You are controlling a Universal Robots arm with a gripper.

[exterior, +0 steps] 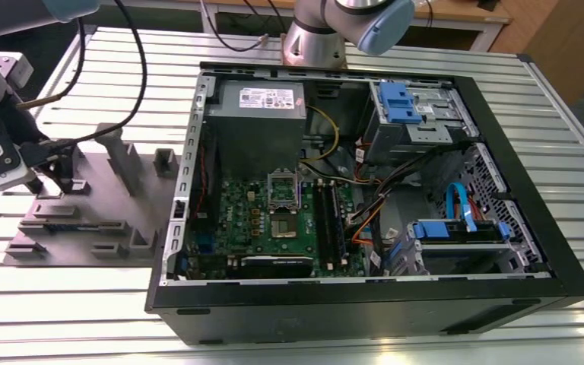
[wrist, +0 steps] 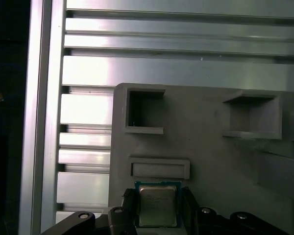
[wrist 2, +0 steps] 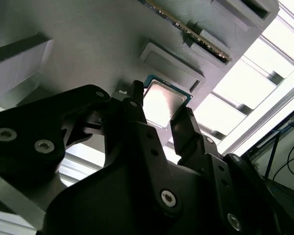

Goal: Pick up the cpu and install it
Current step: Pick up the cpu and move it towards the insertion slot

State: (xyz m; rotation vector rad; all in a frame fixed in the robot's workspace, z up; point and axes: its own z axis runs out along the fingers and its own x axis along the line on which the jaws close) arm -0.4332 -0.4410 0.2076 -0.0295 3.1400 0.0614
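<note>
Gripper (wrist 2: 160, 104) clenched on cpu (wrist: 157, 205) edges, over grey fixture plate (wrist: 210, 159), lid print unreadable, open pc case (exterior: 541, 237) nr.

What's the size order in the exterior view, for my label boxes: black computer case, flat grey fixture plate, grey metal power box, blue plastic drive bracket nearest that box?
Largest to smallest:
black computer case
flat grey fixture plate
grey metal power box
blue plastic drive bracket
</note>
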